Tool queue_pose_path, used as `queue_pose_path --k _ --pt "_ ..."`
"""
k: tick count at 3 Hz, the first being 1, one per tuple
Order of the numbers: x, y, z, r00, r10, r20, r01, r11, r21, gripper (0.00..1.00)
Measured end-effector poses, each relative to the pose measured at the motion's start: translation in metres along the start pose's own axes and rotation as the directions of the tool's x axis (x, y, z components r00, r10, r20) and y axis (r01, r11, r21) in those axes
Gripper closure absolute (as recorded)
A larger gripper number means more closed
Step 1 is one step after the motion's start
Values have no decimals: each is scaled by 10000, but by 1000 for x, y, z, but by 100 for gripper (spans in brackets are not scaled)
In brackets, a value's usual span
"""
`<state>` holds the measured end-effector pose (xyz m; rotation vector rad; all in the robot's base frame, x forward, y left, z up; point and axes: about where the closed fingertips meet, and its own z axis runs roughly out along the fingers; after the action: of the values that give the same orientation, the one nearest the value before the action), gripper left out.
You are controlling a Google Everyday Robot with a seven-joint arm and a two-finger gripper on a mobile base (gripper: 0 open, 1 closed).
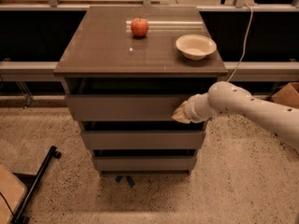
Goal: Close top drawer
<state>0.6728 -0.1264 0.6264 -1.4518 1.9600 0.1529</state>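
The top drawer (124,107) is a wide grey flat front just under the brown cabinet top (103,55). It stands out a little, with a dark gap above it. My gripper (180,114) is at the end of the white arm (252,108), which reaches in from the right. It rests against the right end of the drawer front.
A red apple (139,26) and a cream bowl (195,46) sit on the cabinet top. Two more grey drawer fronts (142,140) lie below the top drawer. A black bar (35,185) lies on the speckled floor at lower left. A cardboard box (286,94) stands at right.
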Motion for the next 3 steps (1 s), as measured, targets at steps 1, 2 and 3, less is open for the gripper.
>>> queue_pose_path --k 1,2,3 --pt "0 1 2 10000 -5 4 5 10000 -35 36" --pt "-1 3 4 10000 -12 9 12 10000 -76 11" --pt "-1 4 5 10000 -16 12 16 9999 -104 0"
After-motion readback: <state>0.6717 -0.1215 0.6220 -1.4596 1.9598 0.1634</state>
